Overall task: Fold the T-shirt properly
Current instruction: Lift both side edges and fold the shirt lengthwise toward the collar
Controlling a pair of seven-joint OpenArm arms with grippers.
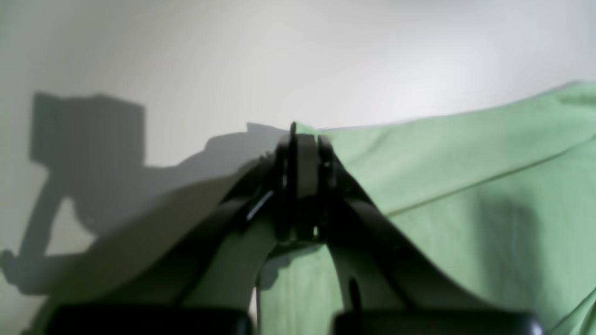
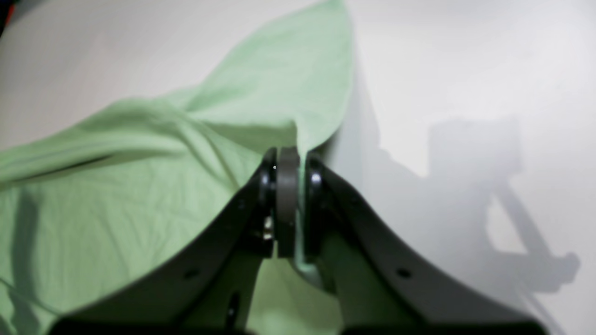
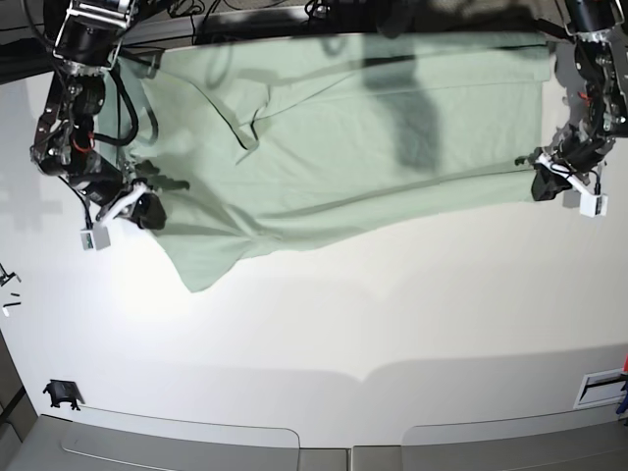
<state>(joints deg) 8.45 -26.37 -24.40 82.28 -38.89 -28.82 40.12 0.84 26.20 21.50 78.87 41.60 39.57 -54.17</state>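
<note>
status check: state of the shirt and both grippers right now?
T-shirt: spread out on the white table, not yet folded, pinched at both side edges, wrinkled near the sleeve.
Left gripper: shut on the T-shirt's edge.
Right gripper: shut on the T-shirt, cloth pulled up between its fingertips.

The T-shirt (image 3: 334,137) is lying spread wide across the far part of the white surface (image 3: 343,314), pale mint-green and plain, mostly flat with long shallow creases running across it. In the base view its near edge is sagging into a loose flap at the lower left, and a fold line is running diagonally across the upper left part. Each near end is being pinched and lifted into a small peak, one in the left pincer (image 1: 305,139) and the other in the right pincer (image 2: 292,160), both clamped tight on the cloth.
</note>
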